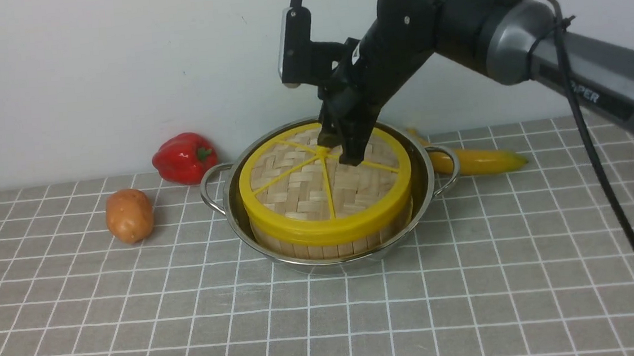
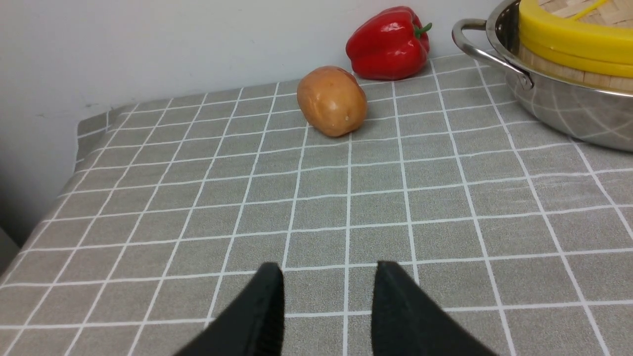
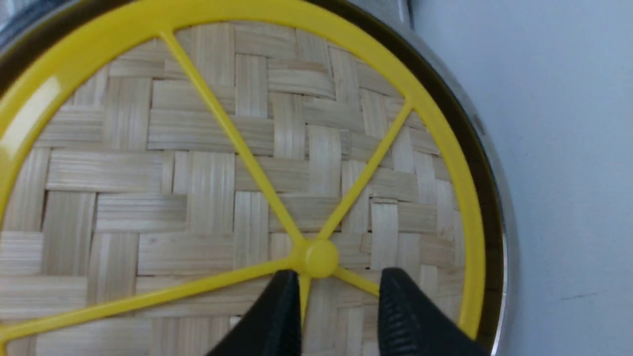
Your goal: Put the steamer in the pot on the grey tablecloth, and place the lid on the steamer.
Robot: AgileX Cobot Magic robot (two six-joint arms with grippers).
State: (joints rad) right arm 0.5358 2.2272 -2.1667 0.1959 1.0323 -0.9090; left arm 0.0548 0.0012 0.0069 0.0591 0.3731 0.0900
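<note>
The shiny pot stands on the grey tablecloth with the bamboo steamer inside it. The woven lid with its yellow rim and spokes lies flat on the steamer. My right gripper points down at the lid's hub; it is open, and its fingers straddle one thin spoke without pinching it. My left gripper is open over bare cloth, well away from the pot. What the steamer holds is hidden by the lid.
A red pepper and a potato lie left of the pot. A banana lies behind it on the right. A white wall runs close behind. The cloth's left edge drops off.
</note>
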